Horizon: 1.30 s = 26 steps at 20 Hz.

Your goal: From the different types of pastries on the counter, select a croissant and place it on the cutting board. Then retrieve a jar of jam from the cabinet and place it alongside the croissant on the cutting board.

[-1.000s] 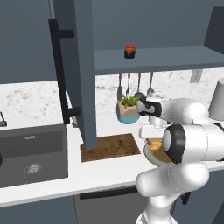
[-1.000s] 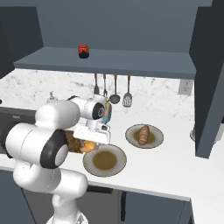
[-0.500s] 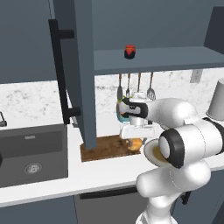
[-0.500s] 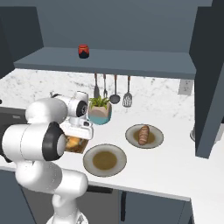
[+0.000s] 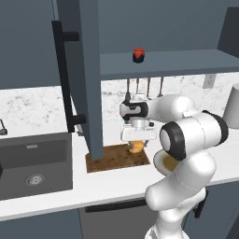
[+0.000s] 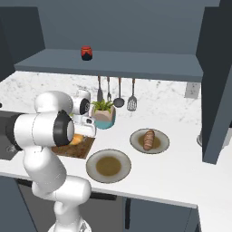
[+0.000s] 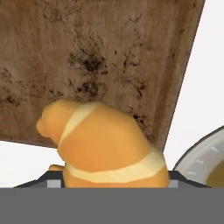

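Now the two-finger gripper [image 5: 137, 144] pinches the golden-orange crescent croissant [image 7: 105, 144] low over the dark brown wooden cutting board [image 7: 109, 57], near its 3 o'clock edge, so a release there might roll it onto the white counter [image 7: 210, 65].

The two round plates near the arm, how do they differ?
The far plate carries a dark brown pastry; the near plate carries nothing. The near plate sits beside the cutting board, the far plate further right. Both are round, tan-centred with pale rims, flat on the counter.
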Available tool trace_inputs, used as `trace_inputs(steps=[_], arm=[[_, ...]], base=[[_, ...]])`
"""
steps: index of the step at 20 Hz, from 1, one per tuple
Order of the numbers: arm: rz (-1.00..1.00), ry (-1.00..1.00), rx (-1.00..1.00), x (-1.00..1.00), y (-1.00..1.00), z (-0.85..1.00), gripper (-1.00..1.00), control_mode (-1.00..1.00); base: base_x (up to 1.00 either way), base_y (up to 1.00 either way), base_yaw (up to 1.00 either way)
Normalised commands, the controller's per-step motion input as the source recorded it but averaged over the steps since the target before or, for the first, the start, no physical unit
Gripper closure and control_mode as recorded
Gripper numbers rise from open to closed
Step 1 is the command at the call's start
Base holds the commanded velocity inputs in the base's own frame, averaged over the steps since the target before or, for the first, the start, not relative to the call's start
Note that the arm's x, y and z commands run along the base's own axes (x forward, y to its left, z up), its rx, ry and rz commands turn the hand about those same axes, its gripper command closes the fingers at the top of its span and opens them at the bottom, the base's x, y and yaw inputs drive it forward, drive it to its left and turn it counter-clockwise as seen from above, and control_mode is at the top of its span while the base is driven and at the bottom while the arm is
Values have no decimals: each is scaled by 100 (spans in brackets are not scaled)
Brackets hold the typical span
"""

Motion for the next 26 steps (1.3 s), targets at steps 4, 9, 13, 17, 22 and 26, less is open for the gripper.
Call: trace_inputs(steps=[4, 9, 13, 17, 22, 26], arm=[[0, -6, -2, 26, 1, -34, 100, -100], [0, -7, 0, 8, 6, -46, 100, -100], [0, -7, 0, 17, 1, -9, -100, -100], [0, -2, 0, 8, 0, -1, -100, -100], [0, 0, 0, 0, 0, 0, -100, -100], [0, -2, 3, 0, -3, 24, -100, -100]], base=[[0, 0, 0], [0, 0, 0], [0, 0, 0], [0, 0, 0], [0, 0, 0], [0, 0, 0]])
